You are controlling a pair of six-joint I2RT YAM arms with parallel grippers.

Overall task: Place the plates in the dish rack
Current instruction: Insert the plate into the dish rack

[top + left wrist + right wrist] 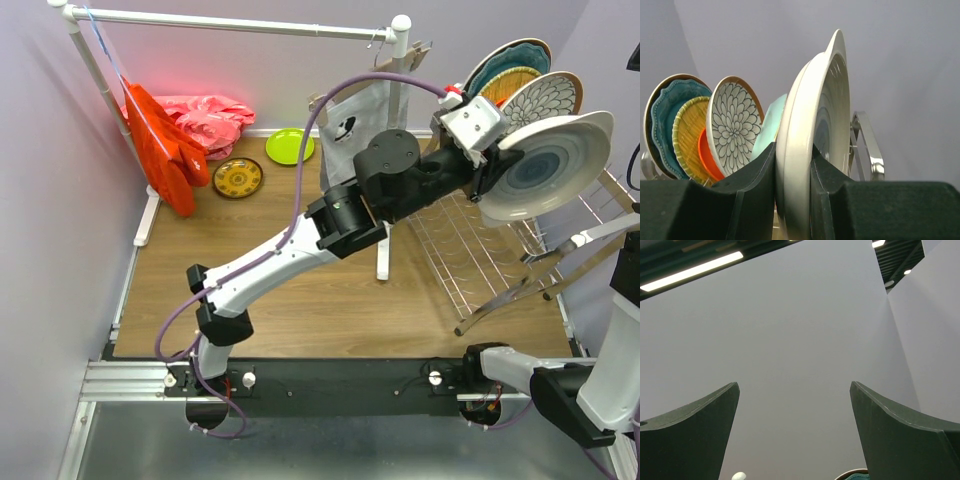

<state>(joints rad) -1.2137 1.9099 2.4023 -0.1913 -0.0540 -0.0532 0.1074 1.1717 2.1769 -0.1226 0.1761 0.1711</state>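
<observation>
My left gripper (pixel 492 160) is shut on the rim of a white ringed plate (pixel 548 165) and holds it upright above the chrome wire dish rack (pixel 480 250). In the left wrist view the fingers (pixel 794 150) clamp the plate (pixel 820 100) edge-on. Behind it, standing in a row, are a teal scalloped plate (pixel 662 115), a woven yellow plate (pixel 687 130), an orange plate (pixel 707 160), a floral plate (pixel 735 125) and a mint tray (pixel 771 122). A lime green plate (pixel 289 146) and a yellow-brown patterned plate (pixel 238 178) lie on the table at the back. My right gripper (pixel 795 390) is open and empty, pointing at the wall.
A white pipe rail (pixel 240 22) spans the back, with a red cloth (pixel 160 150) hanging at its left, a pink cloth (pixel 210 120) beneath and a grey bag (pixel 355 125) hanging near its right post. The rack's tubular frame (pixel 867 145) stands right of the held plate.
</observation>
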